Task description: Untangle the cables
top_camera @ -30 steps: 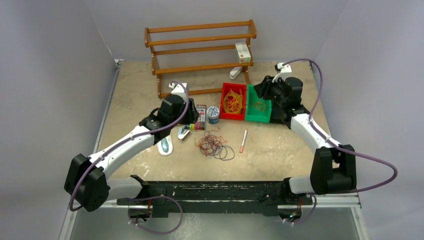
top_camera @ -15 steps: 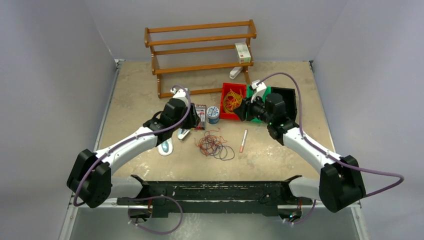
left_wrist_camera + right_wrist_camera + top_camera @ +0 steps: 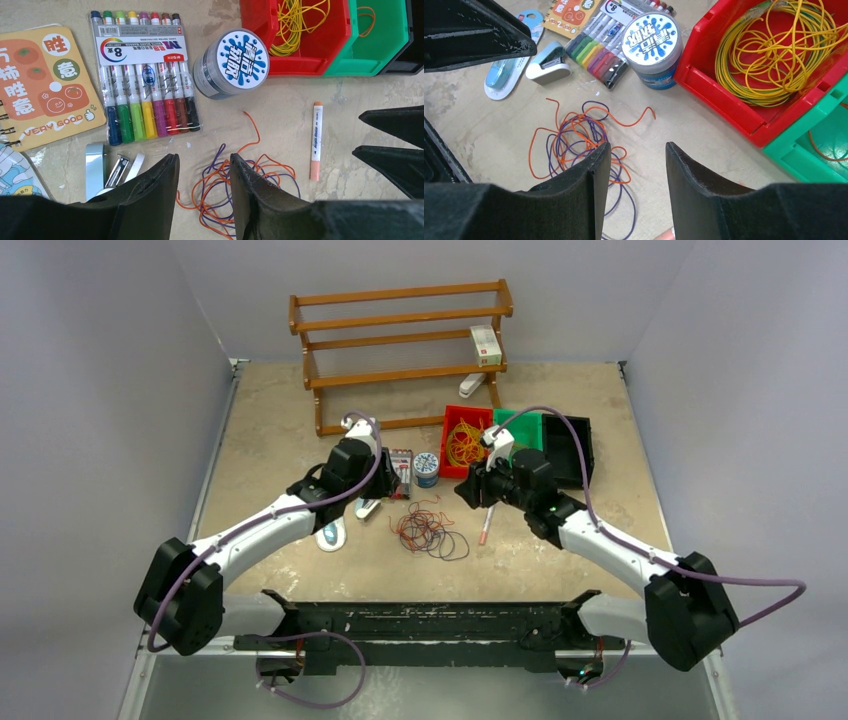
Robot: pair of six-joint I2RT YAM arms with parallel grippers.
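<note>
marker pack [image 3: 145,85] beside round tin [image 3: 231,62]; pink pen [image 3: 316,140] nearby; wooden rack [image 3: 400,375] behind.

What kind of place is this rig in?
Likely a robot-lab test cell: plain grey walls box in the table, with staged props like the wooden rack and red bin on it.

Cables [image 3: 428,531] on table [image 3: 270,440]; pen [image 3: 487,523] to rt, tin [image 3: 426,469] behind, bins [image 3: 447,442] behind-rt.

Walls [image 3: 110,340]: plain pale grey-lilac panels on the left, back and right.
Table [image 3: 270,420]: tan, mottled, scuffed top; metal trim along left edge.
Rack [image 3: 400,338]: brown wood, three tiers, back centre, near rear wall.
Light: even, soft shadows.
</note>
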